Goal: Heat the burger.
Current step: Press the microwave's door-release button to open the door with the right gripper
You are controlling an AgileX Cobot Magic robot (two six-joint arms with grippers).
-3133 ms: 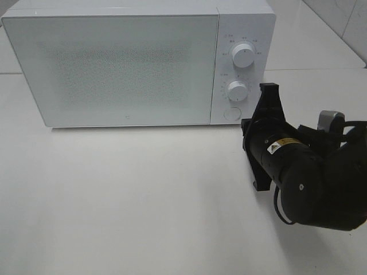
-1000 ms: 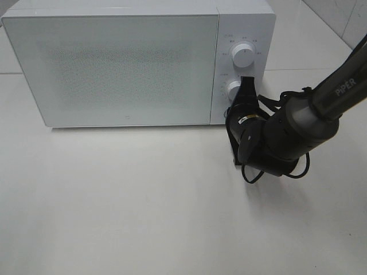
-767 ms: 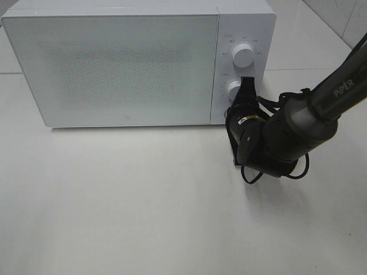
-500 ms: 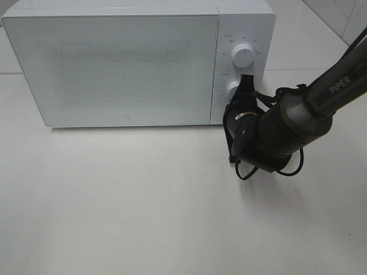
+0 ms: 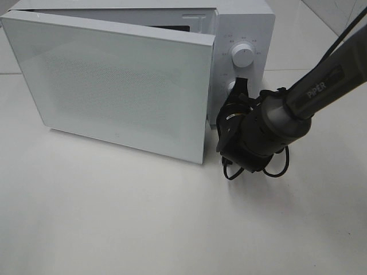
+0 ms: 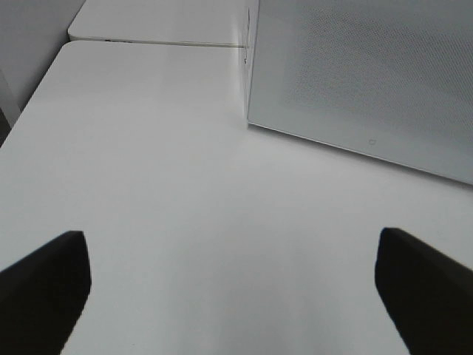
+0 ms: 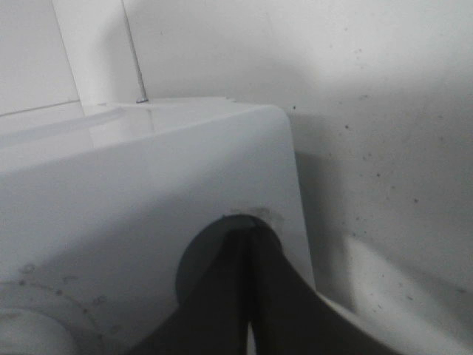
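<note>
The burger is not in view in any frame. The white microwave (image 5: 246,23) stands at the back of the table, and its door (image 5: 114,80) hangs partly open, swung out toward the front. Only a thin strip of the inside shows above the door. My right gripper (image 5: 237,96) is shut, its tips against the control panel at the round door button below the two dials (image 5: 242,55). In the right wrist view the closed fingers (image 7: 247,244) press into the button's round recess (image 7: 203,248). My left gripper (image 6: 235,259) is open and empty above the table, left of the door (image 6: 369,74).
The white table (image 5: 114,217) spreads in front of the microwave. The opened door juts out over the table's middle, close to my right arm (image 5: 269,123). A loose black cable (image 5: 252,171) hangs under that arm. A table seam (image 6: 148,43) runs behind the left gripper.
The microwave door was flush shut and has now sprung partly open. My right gripper moved in from the right and pushed against the door button below the dials.
</note>
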